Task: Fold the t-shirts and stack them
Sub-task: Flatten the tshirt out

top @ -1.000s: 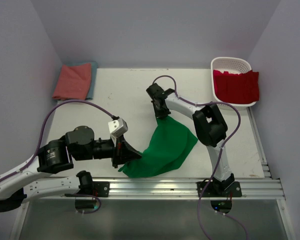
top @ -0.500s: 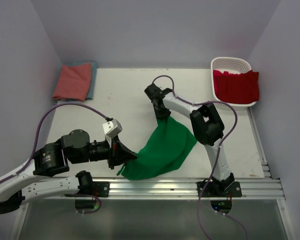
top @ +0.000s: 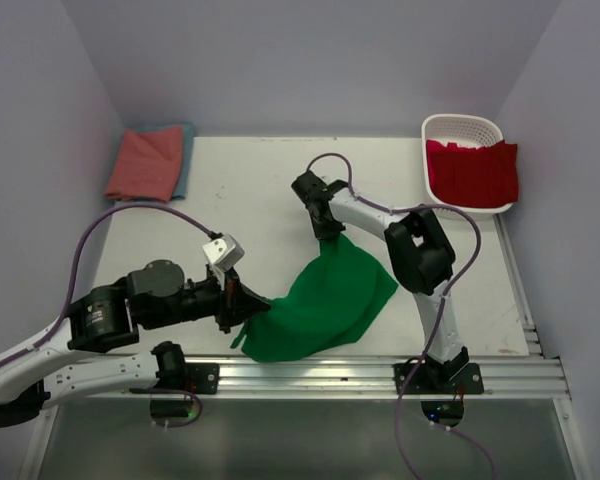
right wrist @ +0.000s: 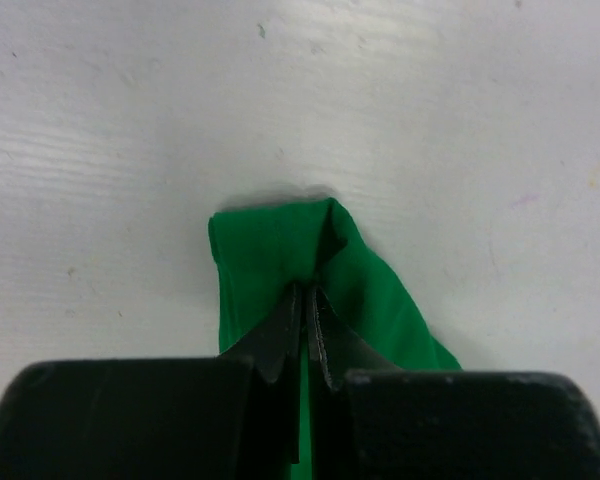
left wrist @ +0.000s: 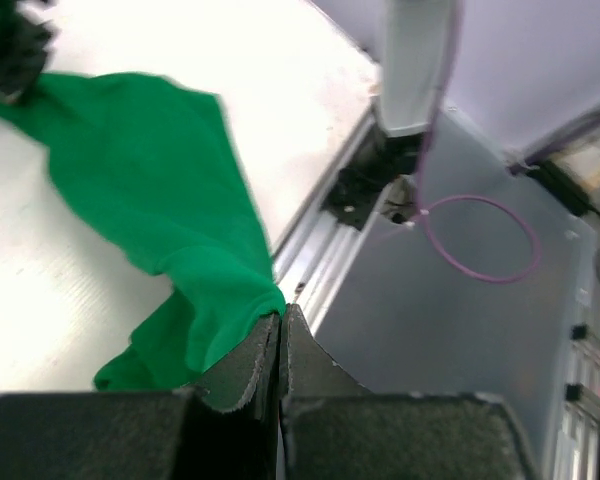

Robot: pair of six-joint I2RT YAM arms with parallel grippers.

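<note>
Clamped bright green cloth t-shirt (top: pixel 325 300) at opposite edges with left gripper (top: pixel 238 305) and right gripper (top: pixel 328 232). Seemed the spreading step; next called for pulling it taut, flat.

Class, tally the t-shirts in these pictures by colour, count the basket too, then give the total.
green t-shirt: 1
red t-shirt: 1
salmon-pink t-shirt: 1
teal-blue t-shirt: 1
white basket: 1
Total: 5
</note>
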